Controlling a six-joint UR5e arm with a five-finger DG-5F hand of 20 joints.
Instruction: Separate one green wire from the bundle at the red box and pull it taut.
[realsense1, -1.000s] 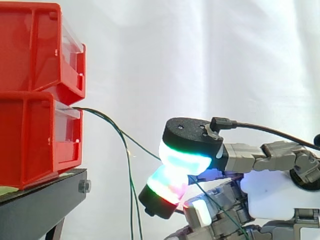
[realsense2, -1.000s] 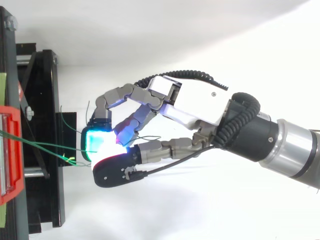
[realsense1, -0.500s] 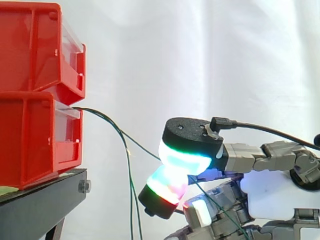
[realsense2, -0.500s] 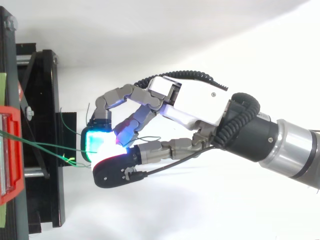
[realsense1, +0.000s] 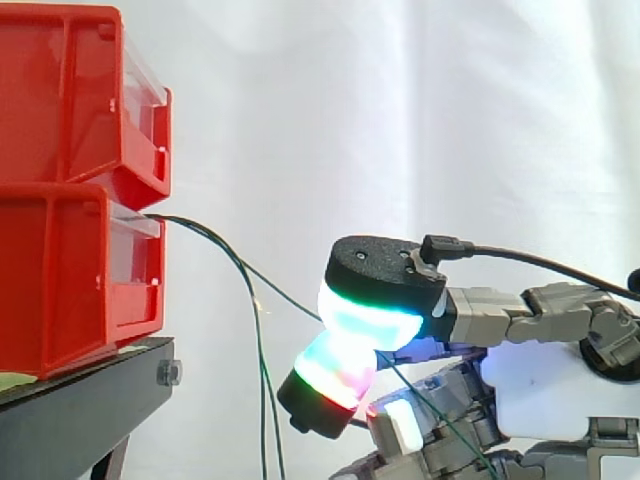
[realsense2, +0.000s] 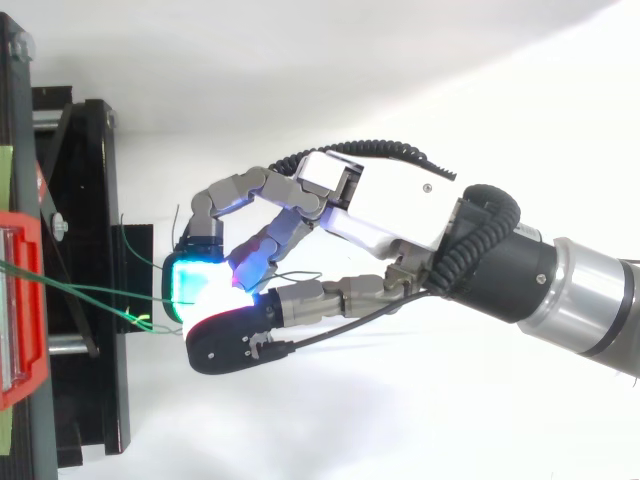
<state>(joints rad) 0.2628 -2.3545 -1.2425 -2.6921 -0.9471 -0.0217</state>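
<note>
One green wire (realsense1: 285, 294) pinched clear of its bundle, seemingly not yet fully taut.
From the lower red box (realsense1: 60, 270) it slants down to the hand (realsense2: 390, 205), whose glowing pads (realsense1: 370, 325) clamp it so it parts from the other green wires (realsense1: 264, 395), hanging slack beside the black stand (realsense1: 90, 400).

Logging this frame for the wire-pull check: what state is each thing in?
hand: shut, pinching one green wire between its pads.
green wire: runs almost straight from the lower red bin to the pads.
other green wires: hang slack beside the black stand.
red bins: stacked on the stand.
</note>
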